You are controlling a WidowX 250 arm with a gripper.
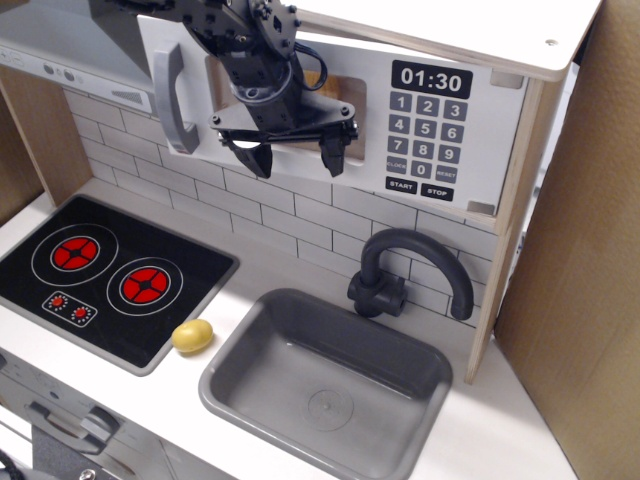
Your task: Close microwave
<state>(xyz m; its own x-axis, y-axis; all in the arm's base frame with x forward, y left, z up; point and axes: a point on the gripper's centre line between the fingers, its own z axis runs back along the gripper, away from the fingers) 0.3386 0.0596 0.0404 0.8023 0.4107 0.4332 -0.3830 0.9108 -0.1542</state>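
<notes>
The toy microwave (430, 120) hangs under the top shelf, with a black 01:30 display and a grey keypad on its right part. Its white door (190, 150) with a clear window (345, 95) and a grey vertical bar handle (170, 98) is still partly ajar. My black gripper (293, 155) is open and empty. It hangs right in front of the door's window, fingers pointing down, and hides most of the window. Whether it touches the door is unclear.
A grey sink (330, 385) and a black faucet (405, 270) are below the microwave. A black two-burner hob (110, 275) is at the left, with a yellow lemon (192, 336) beside it. A grey extractor hood (60, 45) is at the upper left. A cardboard wall (590, 250) stands right.
</notes>
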